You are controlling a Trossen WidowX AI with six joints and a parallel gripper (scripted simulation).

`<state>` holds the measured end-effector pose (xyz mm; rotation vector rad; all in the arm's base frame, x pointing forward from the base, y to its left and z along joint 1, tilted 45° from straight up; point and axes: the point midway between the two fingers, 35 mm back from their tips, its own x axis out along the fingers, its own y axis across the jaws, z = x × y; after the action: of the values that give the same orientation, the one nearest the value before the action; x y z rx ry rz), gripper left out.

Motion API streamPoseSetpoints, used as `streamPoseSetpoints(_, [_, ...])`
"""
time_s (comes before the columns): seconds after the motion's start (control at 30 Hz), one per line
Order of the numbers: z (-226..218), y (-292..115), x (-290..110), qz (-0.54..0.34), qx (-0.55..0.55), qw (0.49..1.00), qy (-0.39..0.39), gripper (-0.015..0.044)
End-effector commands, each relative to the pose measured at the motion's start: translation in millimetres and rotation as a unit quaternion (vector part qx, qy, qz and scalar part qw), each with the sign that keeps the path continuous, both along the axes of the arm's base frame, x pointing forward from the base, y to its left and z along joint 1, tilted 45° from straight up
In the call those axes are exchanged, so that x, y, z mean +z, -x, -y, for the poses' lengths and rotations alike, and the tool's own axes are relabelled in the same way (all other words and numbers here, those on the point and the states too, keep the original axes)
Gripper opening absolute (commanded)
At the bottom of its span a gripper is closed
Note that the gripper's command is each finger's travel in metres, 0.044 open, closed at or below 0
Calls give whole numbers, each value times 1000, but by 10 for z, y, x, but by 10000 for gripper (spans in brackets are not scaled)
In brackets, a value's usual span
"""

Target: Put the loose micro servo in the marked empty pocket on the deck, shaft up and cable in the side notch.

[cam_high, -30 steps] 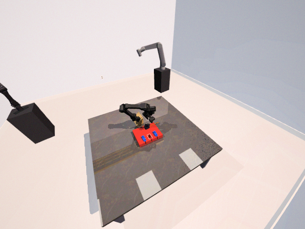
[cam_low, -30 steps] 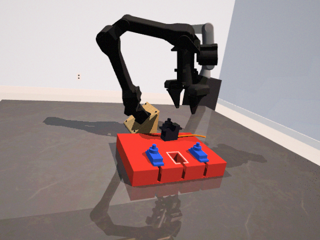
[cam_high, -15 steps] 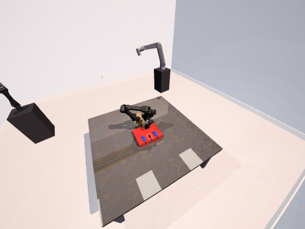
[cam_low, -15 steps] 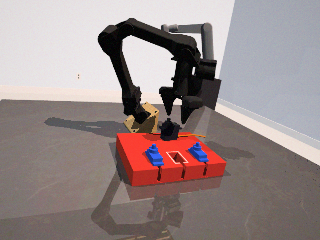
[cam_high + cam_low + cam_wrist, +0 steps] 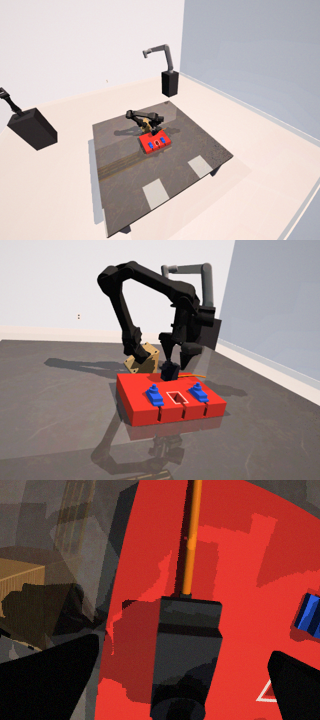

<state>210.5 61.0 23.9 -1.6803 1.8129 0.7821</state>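
Observation:
The loose black micro servo [image 5: 169, 371] [image 5: 186, 654] [image 5: 155, 132] stands on the back part of the red deck [image 5: 134, 389] [image 5: 227, 560] [image 5: 143, 142], its shaft up and its orange cable [image 5: 192, 375] [image 5: 192, 527] trailing off to the right. The empty pocket [image 5: 177, 397] [image 5: 156, 142] with a white outline lies in the deck's front middle, between two blue servos [image 5: 154, 394] [image 5: 198, 392]. My gripper [image 5: 176, 361] [image 5: 188, 654] is open, its two black fingers low on either side of the loose servo, apart from it.
A tan wooden mount [image 5: 144, 361] holds the arm's base just behind the deck. The deck's front wall has three cable notches [image 5: 184, 412]. A grey camera arm on a black box [image 5: 169, 82] stands beyond the table's far edge.

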Motion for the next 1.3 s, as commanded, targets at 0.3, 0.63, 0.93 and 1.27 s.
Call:
streamPoseSetpoints(0.3, [48,17,-37,-3,3,1000,3,230])
streamPoseSetpoints(0.63, [42,16,-31,-3,3,1000,3,65])
streamPoseSetpoints(0.93, [-130,42,208,-4,3,1000,3,0])
streamPoseSetpoints(1.27, [-105,-104,222,-3,3,1000,3,0])
